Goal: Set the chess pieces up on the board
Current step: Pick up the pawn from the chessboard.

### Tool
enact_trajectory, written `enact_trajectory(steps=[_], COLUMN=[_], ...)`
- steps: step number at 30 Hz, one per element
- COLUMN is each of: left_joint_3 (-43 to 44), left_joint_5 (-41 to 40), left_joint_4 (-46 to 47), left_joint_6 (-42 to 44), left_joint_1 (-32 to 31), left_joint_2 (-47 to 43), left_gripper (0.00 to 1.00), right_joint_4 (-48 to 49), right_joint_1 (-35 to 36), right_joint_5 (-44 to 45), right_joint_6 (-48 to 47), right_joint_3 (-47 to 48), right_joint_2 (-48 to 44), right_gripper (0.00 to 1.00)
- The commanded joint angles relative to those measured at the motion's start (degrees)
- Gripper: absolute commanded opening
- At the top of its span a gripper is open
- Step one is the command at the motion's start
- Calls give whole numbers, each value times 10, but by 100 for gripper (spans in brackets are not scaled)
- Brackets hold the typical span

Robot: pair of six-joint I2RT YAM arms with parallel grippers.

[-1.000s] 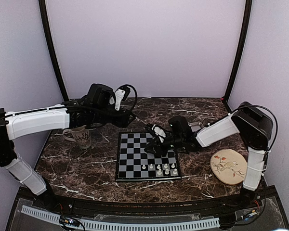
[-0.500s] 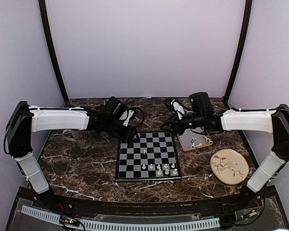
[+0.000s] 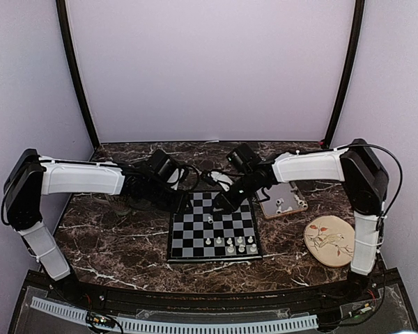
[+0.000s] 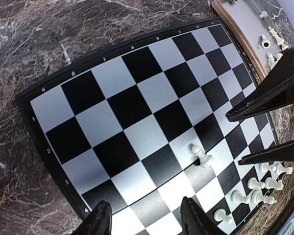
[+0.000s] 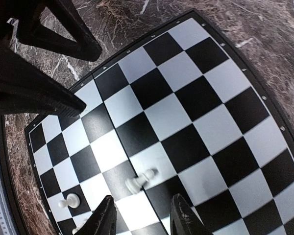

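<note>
Hovering over the board (image 4: pixel 127 112), our left gripper (image 4: pixel 144 208) and right gripper (image 5: pixel 143 205) gape empty.
We read 1, 2, 3 on its rim; a chess piece (image 5: pixel 139 182) sits just before the right jaws.

Your left arm (image 3: pixel 83 177) reaches in from the worktop's (image 3: pixel 125 243) left edge, your right arm (image 3: pixel 310 167) from its right; left gripper (image 4: pixel 147 216) and right gripper (image 5: pixel 142 211) meet near the middle, tilted down, jaws parted, empty
</note>
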Motion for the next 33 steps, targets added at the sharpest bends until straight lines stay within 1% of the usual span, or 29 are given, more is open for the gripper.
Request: enact_trajectory(steps=[1, 5, 9, 16, 26, 33], left_joint_3=[-30, -41, -47, -50, -46, -45], left_joint_5=[-14, -15, -12, -8, 0, 0], left_joint_4=[-11, -6, 0, 5, 7, 5], left_joint_6=[-15, -18, -22, -21, -18, -15], left_joint_1=[6, 6, 6, 6, 6, 6], left_joint_2=[-51, -60, -60, -58, -52, -53], left_gripper=[50, 50, 50, 50, 50, 50], right_joint_4=[-44, -60, -65, -77, -75, -70], right_joint_1=[27, 43, 54, 62, 62, 62], right_joint_5=[20, 64, 109, 152, 165, 183], right_joint_6=[9, 14, 10, -1, -9, -16], right_joint_3=[61, 88, 95, 93, 71, 53], right_joint_2=[43, 71, 81, 84, 74, 62], right_gripper=[39, 41, 41, 41, 35, 32])
